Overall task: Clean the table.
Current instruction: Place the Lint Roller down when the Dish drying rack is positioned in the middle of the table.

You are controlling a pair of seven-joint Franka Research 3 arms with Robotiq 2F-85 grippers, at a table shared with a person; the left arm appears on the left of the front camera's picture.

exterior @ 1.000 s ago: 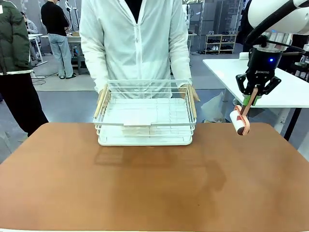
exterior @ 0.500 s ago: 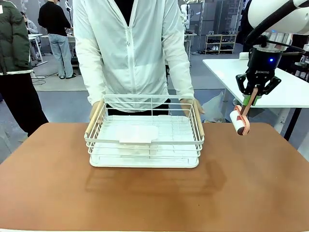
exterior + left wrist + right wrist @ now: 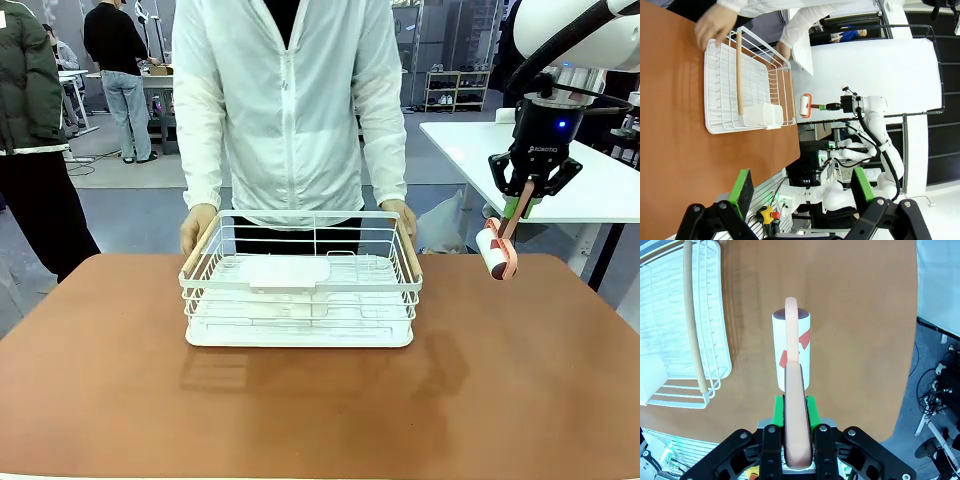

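The table [image 3: 320, 400] has a smooth reddish-brown top. At its far right, my right gripper [image 3: 521, 206] hangs above it, shut on the pink handle of a lint roller [image 3: 493, 250]. The roller's white drum points down and left, clear of the tabletop. In the right wrist view the right gripper [image 3: 794, 410] clamps the handle, with the lint roller [image 3: 792, 352] over bare table [image 3: 860, 340]. My left gripper [image 3: 802, 190] is open and holds nothing, looking across the table [image 3: 670, 125] from high up.
A white wire dish rack [image 3: 300, 290] with wooden handles stands on the far middle of the table. A person's hands [image 3: 195, 228] rest at its far corners. A white-topped table [image 3: 580, 170] stands behind at the right.
The person brought the dish rack towards me and set it down on the table. My right gripper and the lint roller have not moved.
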